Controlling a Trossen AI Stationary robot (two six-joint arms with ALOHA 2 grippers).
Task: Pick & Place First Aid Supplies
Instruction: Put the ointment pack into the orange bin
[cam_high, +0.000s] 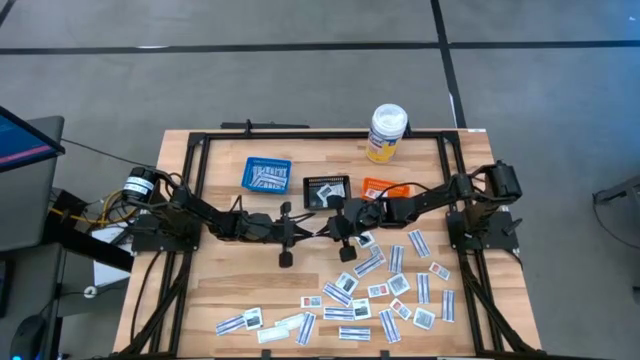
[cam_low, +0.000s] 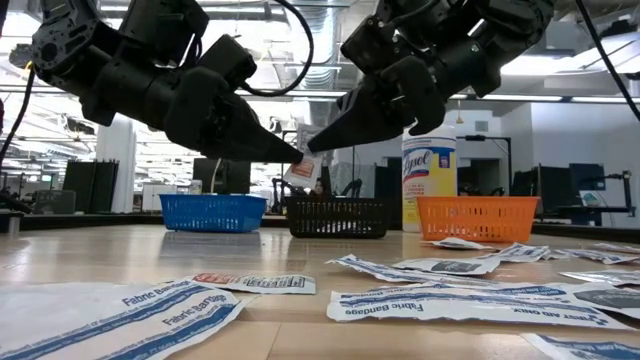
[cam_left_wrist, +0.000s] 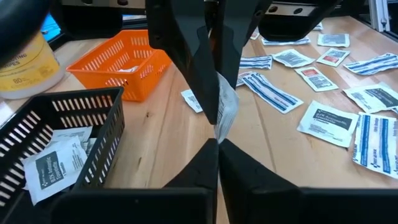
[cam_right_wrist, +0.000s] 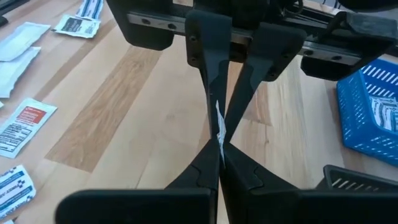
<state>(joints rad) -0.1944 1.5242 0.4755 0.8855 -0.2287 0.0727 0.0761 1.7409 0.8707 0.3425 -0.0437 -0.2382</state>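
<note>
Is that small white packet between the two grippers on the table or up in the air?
In the air. The small white packet hangs pinched between the left gripper and right gripper, above the wooden table.

"Fabric Bandage" on front strip packets (cam_low: 150, 310), "Lysol" on bottle (cam_low: 429, 180)

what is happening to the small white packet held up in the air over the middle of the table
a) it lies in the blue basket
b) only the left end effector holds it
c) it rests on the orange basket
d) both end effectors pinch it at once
d: the left end effector and right end effector meet tip to tip, both shut on the small white packet above the table.
</note>
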